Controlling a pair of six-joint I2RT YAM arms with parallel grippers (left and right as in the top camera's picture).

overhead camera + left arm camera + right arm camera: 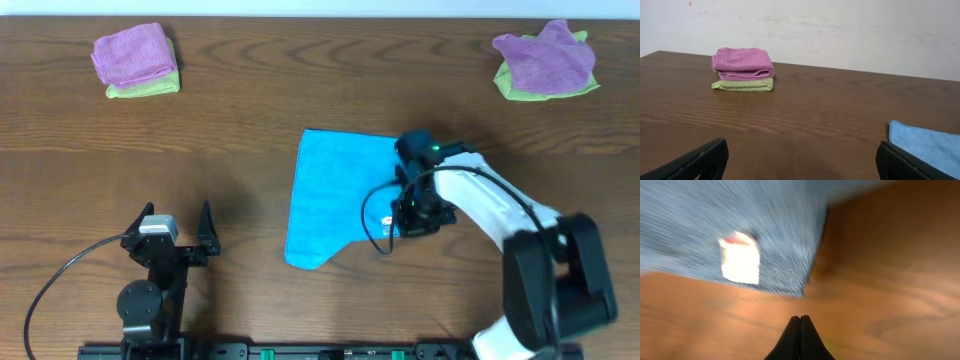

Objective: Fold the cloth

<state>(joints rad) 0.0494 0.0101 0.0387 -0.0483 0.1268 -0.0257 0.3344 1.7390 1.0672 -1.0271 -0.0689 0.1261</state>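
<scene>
Partly, right arm (pixel 485 200) covers cloth (pixel 330 200); purple cloths (pixel 133 55) far.

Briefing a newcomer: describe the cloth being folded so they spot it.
On the brown wooden table, look centre, by the right pincer. There lies the bright sky-blue microfibre cloth. It alone is blue and spread out; the purple-over-green cloth piles sit in far corners.

You see a matt, finely napped cloth (pixel 330 205) with a smooth white tag (pixel 740 257), on a table (pixel 250 120) of grained brown wood with a faint sheen; the purple cloth (pixel 133 52) far left of it looks equally fuzzy.
</scene>
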